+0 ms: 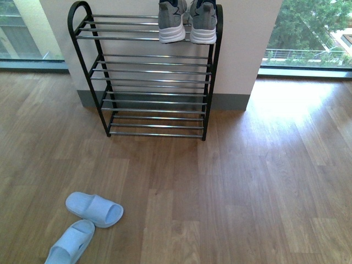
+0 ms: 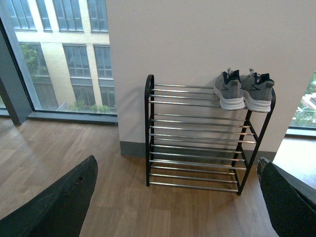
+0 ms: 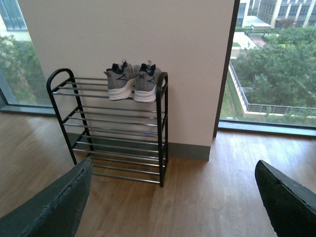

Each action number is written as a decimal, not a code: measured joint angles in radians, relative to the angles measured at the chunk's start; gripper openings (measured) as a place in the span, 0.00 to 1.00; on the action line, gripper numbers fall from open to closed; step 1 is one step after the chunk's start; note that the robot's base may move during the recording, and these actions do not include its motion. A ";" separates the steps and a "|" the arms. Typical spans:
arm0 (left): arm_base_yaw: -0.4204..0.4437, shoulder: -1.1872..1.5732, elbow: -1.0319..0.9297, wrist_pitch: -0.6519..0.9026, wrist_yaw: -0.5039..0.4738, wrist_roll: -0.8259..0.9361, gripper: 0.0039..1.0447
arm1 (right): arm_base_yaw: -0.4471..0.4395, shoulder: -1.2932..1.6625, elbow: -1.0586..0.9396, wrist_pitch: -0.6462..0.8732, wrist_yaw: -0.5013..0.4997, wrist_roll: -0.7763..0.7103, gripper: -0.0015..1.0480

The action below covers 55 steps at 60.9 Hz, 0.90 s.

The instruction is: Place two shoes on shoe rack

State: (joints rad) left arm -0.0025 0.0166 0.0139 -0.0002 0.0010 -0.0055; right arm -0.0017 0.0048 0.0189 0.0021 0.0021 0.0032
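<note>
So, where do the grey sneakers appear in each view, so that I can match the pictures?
Front view: grey sneakers on the shoe rack's top tier, right end, cropped by the upper edge.
Left wrist view: whole pair, same tier, at the end away from the building window.
Right wrist view: whole pair, same tier, at the end nearer the wall's edge.
Shared landmark: the black shoe rack against the white wall.

Grey sneakers [image 1: 172, 25] side by side atop black rack [image 1: 151, 78], heels apparently outward.
</note>
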 joint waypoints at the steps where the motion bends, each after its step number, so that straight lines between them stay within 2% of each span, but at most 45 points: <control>1: 0.000 0.000 0.000 0.000 0.000 0.000 0.91 | 0.000 0.000 0.000 0.000 0.000 0.000 0.91; 55: 0.000 0.000 0.000 0.000 0.000 0.001 0.91 | 0.001 0.000 0.000 -0.001 -0.002 0.000 0.91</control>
State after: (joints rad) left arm -0.0025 0.0166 0.0143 -0.0002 0.0006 -0.0048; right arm -0.0010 0.0048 0.0189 0.0013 0.0006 0.0029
